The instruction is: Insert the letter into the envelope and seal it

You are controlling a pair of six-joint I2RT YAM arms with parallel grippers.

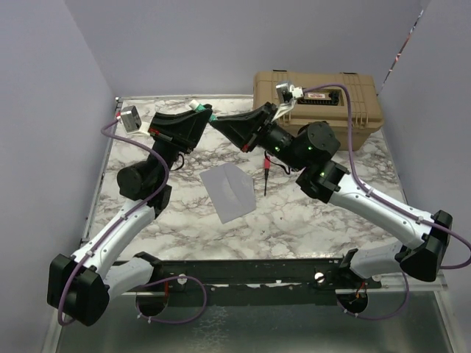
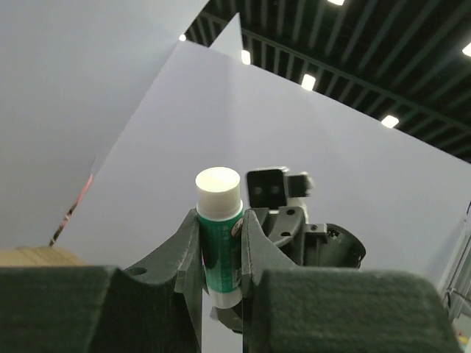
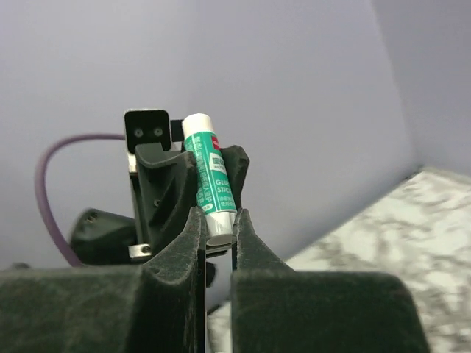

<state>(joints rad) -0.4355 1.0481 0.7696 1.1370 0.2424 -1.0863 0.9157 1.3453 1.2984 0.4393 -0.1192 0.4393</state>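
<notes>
A green glue stick (image 2: 218,246) with a white cap (image 2: 218,190) is held up in the air between both grippers. My left gripper (image 2: 221,220) is shut on its green body. My right gripper (image 3: 218,220) is shut on its lower pale end (image 3: 219,226). In the top view the two grippers meet tip to tip at the back middle, left (image 1: 206,118), right (image 1: 218,123). The grey envelope (image 1: 229,188) lies flat on the marble table below and in front of them. No tan letter shows in any view.
A big tan hard case (image 1: 324,110) stands at the back right, close behind my right arm. A thin red and black tool (image 1: 266,175) lies right of the envelope. Purple-grey walls close in the left, back and right sides.
</notes>
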